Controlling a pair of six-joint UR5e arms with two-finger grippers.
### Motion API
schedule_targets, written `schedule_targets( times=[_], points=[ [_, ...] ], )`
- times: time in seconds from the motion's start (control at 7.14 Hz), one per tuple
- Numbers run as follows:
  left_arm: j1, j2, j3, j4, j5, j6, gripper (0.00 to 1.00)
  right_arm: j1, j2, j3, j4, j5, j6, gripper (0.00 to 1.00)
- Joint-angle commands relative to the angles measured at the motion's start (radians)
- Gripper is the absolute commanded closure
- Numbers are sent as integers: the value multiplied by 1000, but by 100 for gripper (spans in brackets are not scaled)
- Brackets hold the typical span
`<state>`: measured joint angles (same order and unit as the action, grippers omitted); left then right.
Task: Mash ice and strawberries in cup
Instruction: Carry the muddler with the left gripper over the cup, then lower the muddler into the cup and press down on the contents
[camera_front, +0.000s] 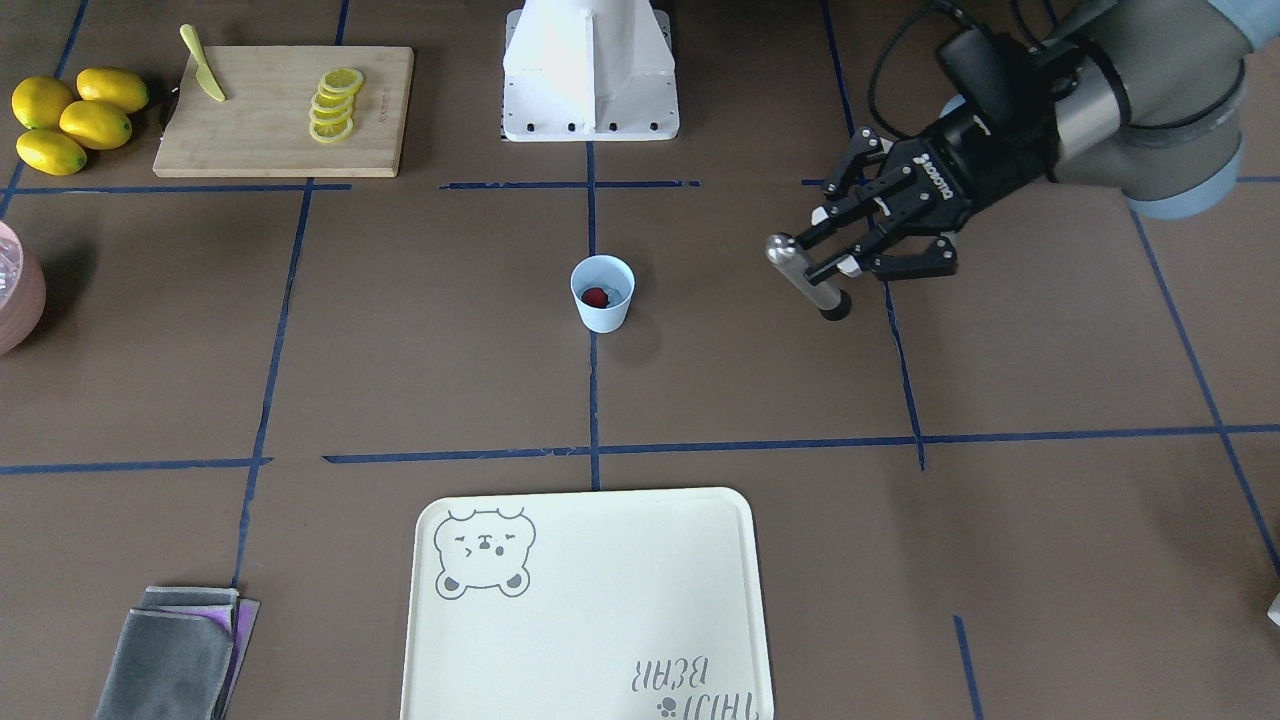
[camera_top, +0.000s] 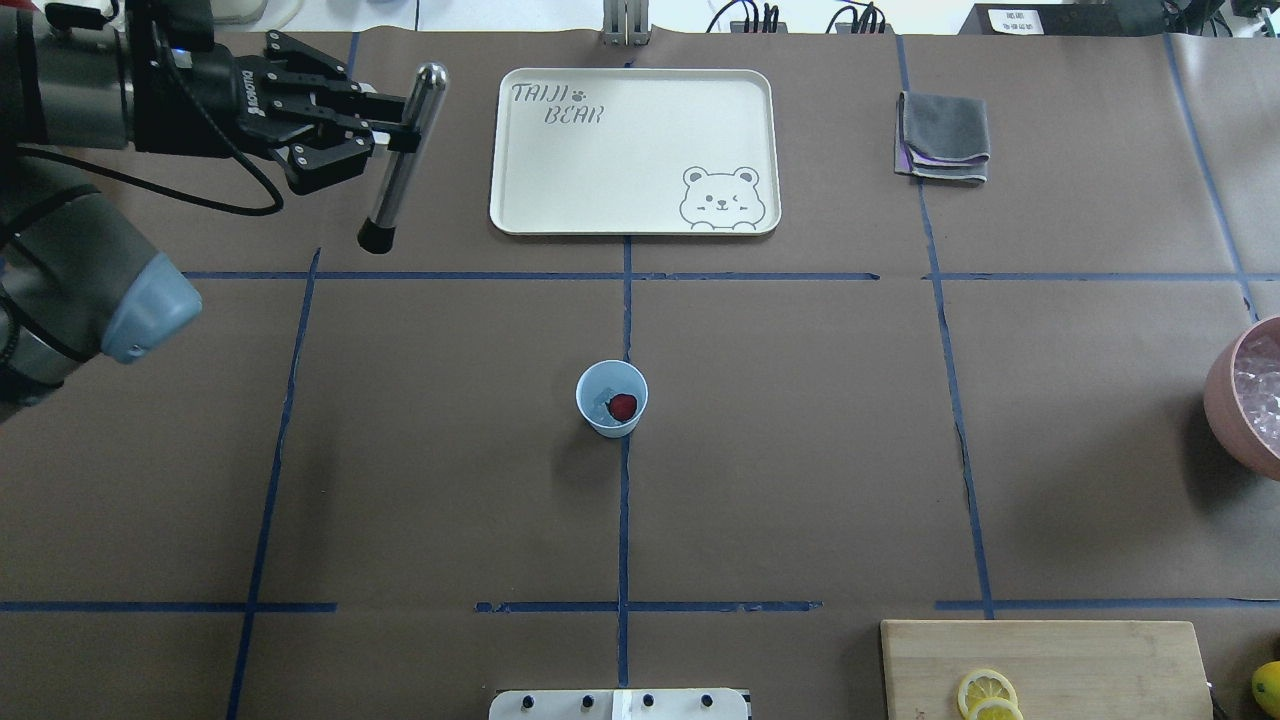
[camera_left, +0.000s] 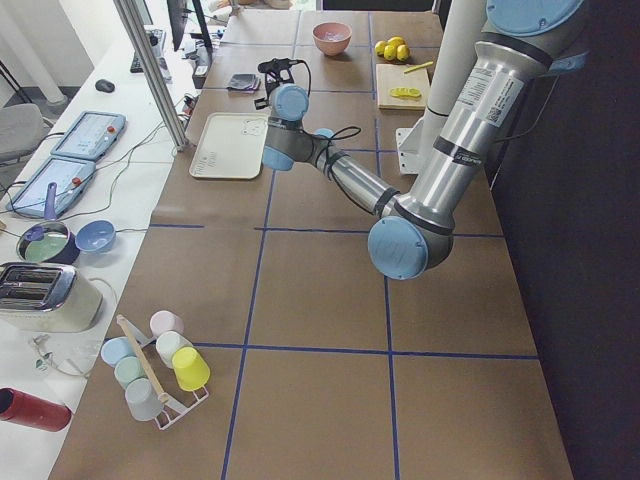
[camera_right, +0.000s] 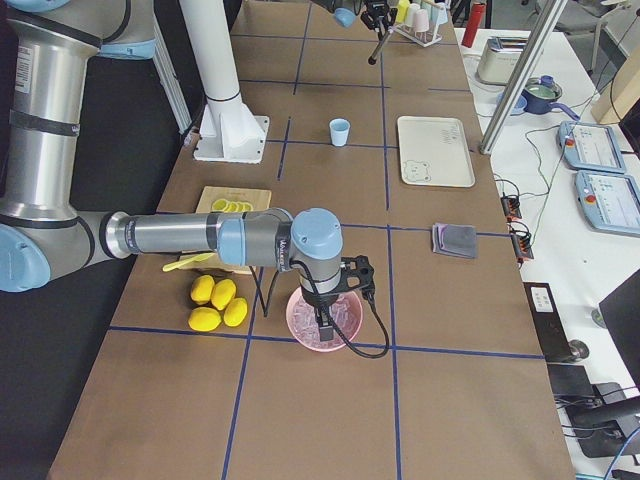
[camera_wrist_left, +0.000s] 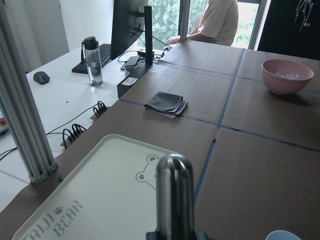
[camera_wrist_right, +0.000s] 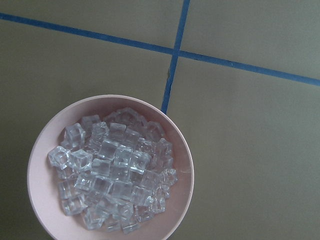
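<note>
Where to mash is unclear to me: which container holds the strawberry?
The blue cup at the table's centre: a red strawberry lies inside it. The pink bowl holds only ice.

Bare table (camera_top: 800, 450) lies all around the cup (camera_top: 608, 428) (open on top); the tray (camera_top: 620, 160) sits well apart.

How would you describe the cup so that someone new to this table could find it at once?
On the brown table crossed by blue tape, look midway between the cream bear tray and the robot's base. The cup stands alone on the central tape line. It is small, pale blue and holds a dark-red strawberry, unlike the larger pink bowl of ice at the edge.
</note>
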<state>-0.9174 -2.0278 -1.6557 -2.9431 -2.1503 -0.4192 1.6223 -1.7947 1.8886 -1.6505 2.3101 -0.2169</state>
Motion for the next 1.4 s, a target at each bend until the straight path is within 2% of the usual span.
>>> schedule_targets(
  times=[0.0,0.28,0.42,0.56,0.98,1.26],
  points=[
    [180,11,7,-242,252,-38,100,-1,0,0,0,0,-1,1],
    [322,6,37,-365,443,-32,100,1,0,0,1,0,-1,1],
    [413,-6,106,-469,566,-27,100,1,0,0,0,0,-1,1],
    [466,-38,167,-511,655,-17,100,1,0,1,1,0,-1,1],
    [485,-95,344,-626,662,11,100,-1,0,0,0,-1,-1,1],
    [491,-97,375,-629,662,22,100,1,-2,1,0,0,1,1]
  ],
)
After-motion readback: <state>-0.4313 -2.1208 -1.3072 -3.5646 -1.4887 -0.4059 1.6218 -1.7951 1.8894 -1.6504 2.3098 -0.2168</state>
